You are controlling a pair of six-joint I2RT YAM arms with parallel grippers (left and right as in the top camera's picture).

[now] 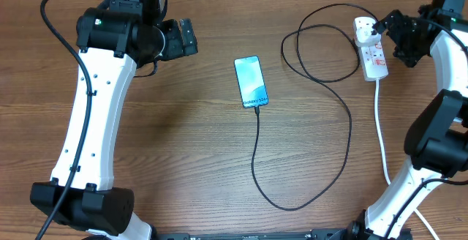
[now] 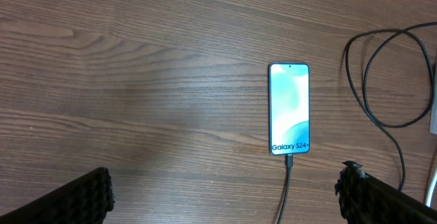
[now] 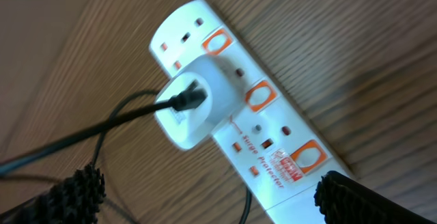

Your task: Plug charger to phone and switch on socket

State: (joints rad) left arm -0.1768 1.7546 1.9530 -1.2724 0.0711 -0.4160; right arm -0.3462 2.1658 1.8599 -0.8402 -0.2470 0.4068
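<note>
Wood-grain table (image 1: pixel 183 137), slim rectangular phone (image 1: pixel 251 81)

The left arm (image 1: pixel 93 115) is a long white shell with rounded edges, dotted with small dark screw holes; its joints and base block are bulky and black; a thin black cable (image 1: pixel 42 12) loops off the upper joint and runs along the shell; a tiny green light (image 1: pixel 97 20) sits on the black housing. The right arm (image 1: pixel 447 53) matches it, with white shells between black joints. The left gripper (image 2: pixel 224 179) has black fingers (image 2: pixel 78 200) with a knobbly, ribbed surface; the right gripper (image 3: pixel 208 190) has the same.
</note>
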